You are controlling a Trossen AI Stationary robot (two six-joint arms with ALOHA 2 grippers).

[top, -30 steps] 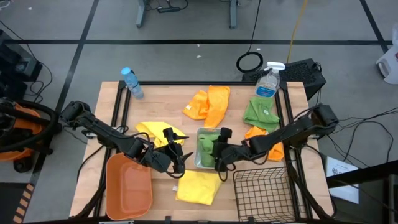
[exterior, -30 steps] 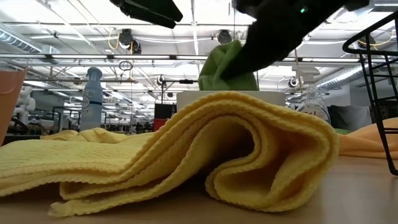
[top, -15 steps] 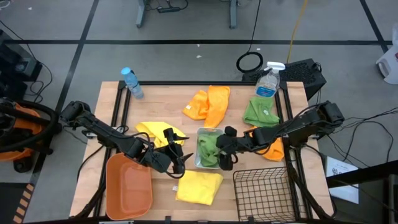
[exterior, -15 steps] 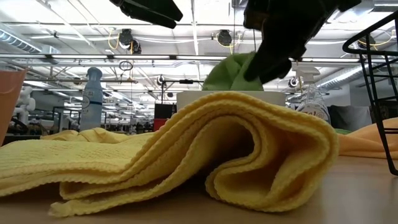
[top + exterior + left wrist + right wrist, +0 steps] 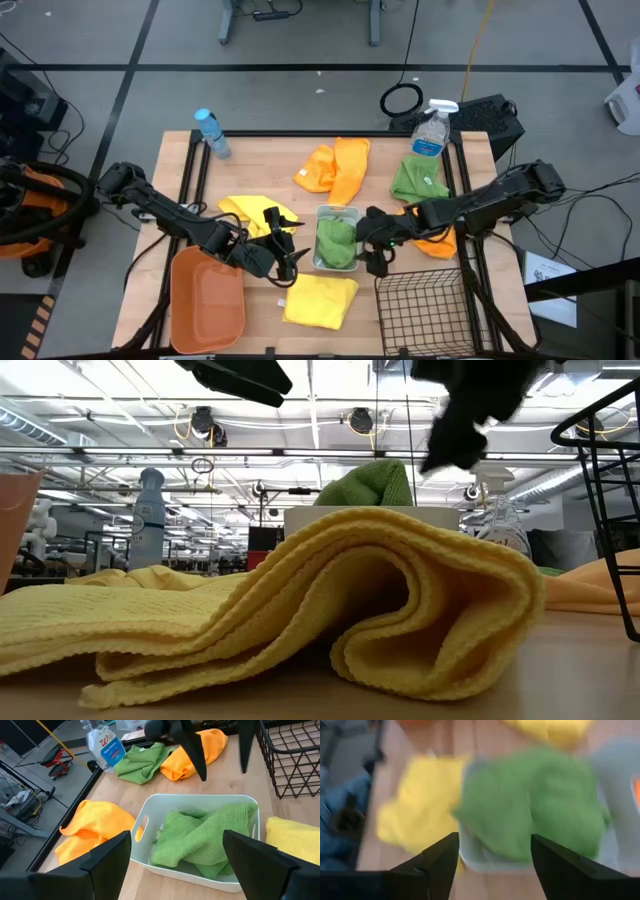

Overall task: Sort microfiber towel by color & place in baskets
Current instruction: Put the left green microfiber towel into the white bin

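Water bottle (image 5: 212, 133), spray bottle (image 5: 431, 131), perhaps.

I am getting even, bright light from above in the overhead view, with only soft, short shadows lying under the arms on the wooden table (image 5: 260, 150). At table level, rows of ceiling lights (image 5: 300, 415) are glaring white behind everything, and the folded yellow towel (image 5: 300, 600) up close is filling the lower half, its inner folds falling into shade. The right wrist camera is smearing badly: the green towel (image 5: 535, 800) and white bin (image 5: 485, 860) are showing as soft blobs. The left wrist view is staying crisp, apart from the other gripper's moving fingers.
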